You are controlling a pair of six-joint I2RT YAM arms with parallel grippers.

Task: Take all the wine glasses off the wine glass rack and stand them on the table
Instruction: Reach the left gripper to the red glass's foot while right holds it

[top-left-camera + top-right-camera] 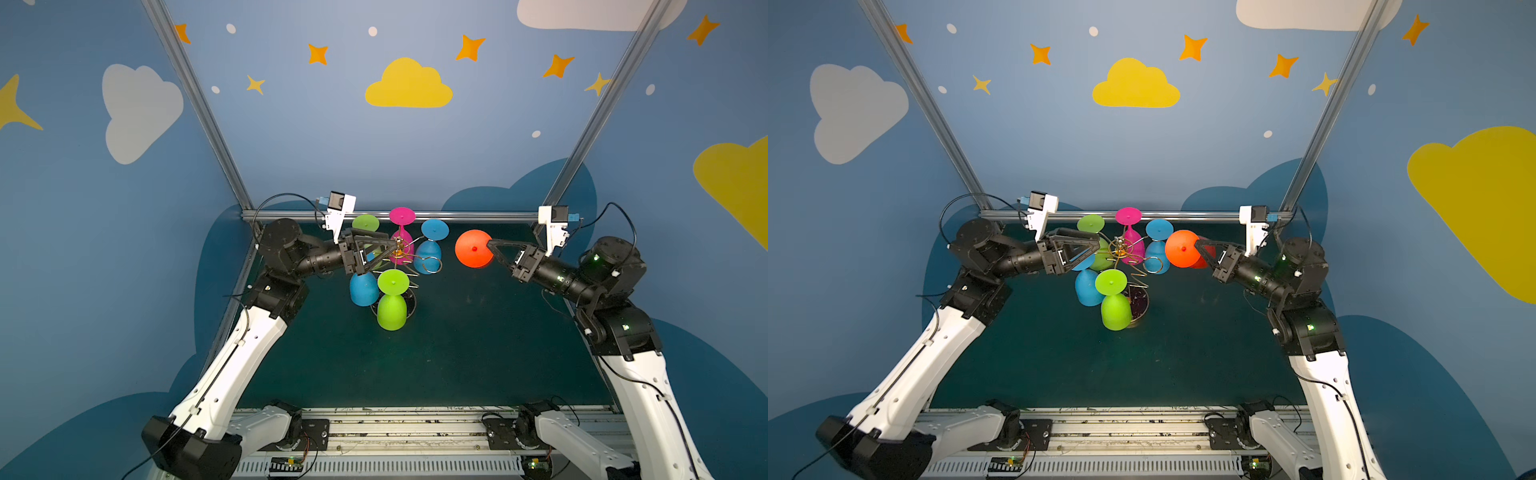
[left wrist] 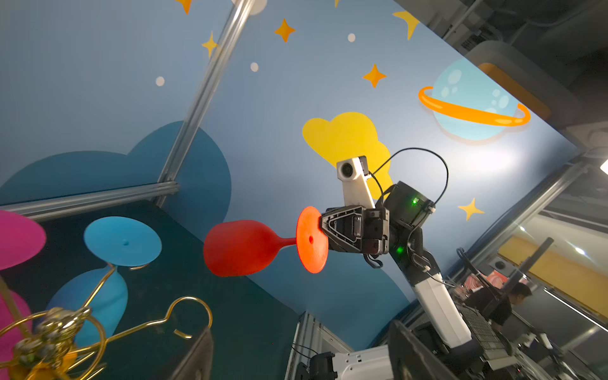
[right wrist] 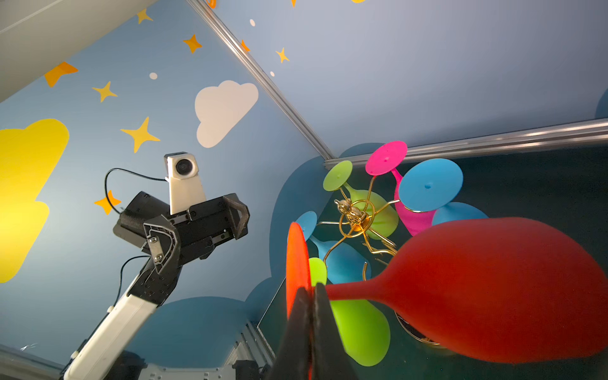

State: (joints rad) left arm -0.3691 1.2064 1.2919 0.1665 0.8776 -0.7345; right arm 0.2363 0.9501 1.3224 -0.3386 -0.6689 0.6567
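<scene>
Gripping the orange wine glass by its foot rim, the right gripper holds it right of centre in a top view, clear of the wine glass rack. Removal looks done; set-down remains. The left gripper stands spread beside the rack's hub.

Lighting bright, even, overhead; shadows soft. Edges bowed. Glare patch on wall. Near red wine glass soft-focused.
</scene>
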